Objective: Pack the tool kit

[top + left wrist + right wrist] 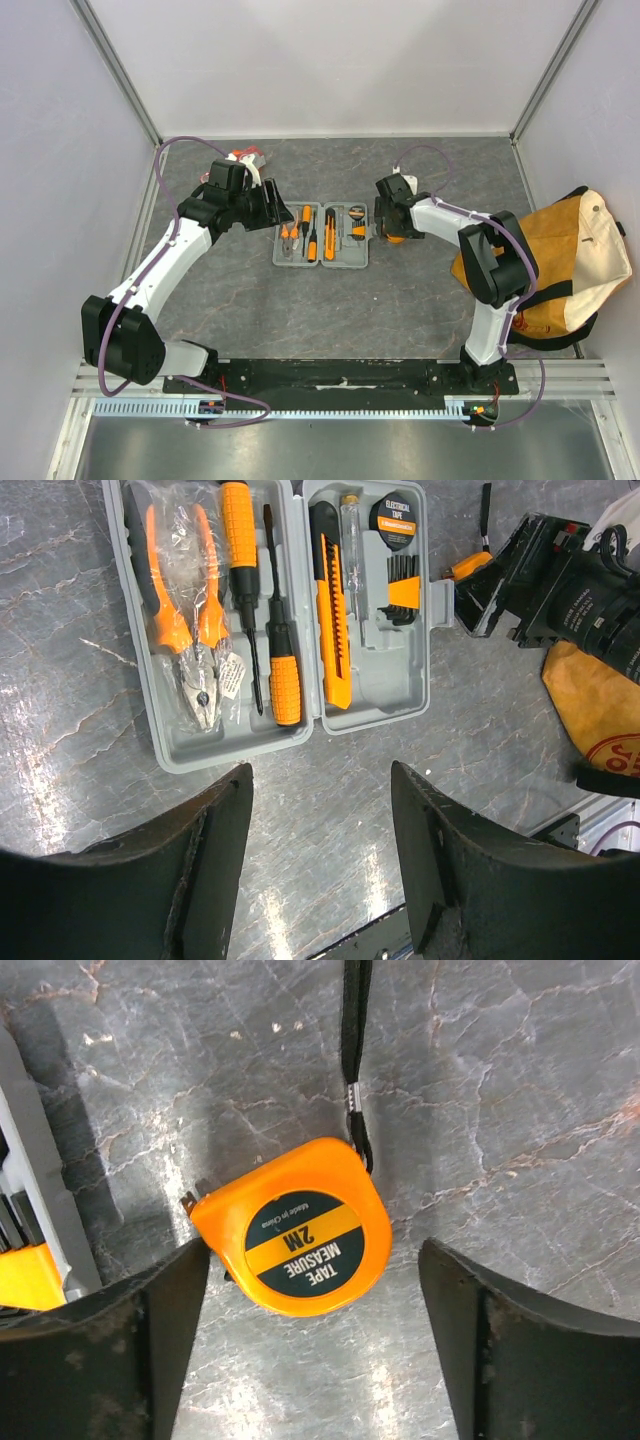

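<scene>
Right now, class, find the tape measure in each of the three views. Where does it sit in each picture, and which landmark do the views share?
Top external: the tape measure is right of centre, just off the right end of the case.
Left wrist: upper right, only an orange sliver showing, beside the case.
Right wrist: dead centre, label up.
Shared landmark: the grey case, which sits at the left edge of the right wrist view.
</scene>
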